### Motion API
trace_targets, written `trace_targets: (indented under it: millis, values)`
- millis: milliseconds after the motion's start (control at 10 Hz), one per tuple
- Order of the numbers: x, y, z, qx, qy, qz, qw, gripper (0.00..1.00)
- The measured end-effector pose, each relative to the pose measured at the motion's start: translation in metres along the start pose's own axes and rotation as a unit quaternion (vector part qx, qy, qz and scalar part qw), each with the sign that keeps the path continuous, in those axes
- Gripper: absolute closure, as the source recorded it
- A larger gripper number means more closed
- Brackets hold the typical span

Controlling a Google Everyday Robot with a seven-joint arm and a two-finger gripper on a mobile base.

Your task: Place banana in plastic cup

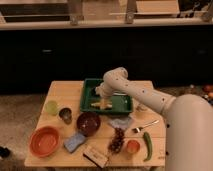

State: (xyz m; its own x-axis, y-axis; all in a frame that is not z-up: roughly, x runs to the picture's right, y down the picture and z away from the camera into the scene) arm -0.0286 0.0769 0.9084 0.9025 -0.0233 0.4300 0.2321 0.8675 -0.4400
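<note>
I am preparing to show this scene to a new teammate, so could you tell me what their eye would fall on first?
The white robot arm dominates, arching from the right into the green tray at the back of the wooden table. Its gripper is right over the yellow banana lying in the tray. Next come the orange bowl at the front left corner and the dark red bowl near the middle.
</note>
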Motion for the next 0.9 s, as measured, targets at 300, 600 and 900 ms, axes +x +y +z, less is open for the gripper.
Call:
trace_targets:
  millis: [300, 600, 900]
  values:
    - [-0.003, 0.001, 0.01, -0.017, 0.006, -0.013, 0.9997, 0.2]
    - [-0.004, 0.001, 0.016, -0.032, 0.013, -0.023, 0.9991, 0.2]
    - [-0.003, 0.002, 0.024, -0.056, 0.026, -0.03, 0.9977, 0.2]
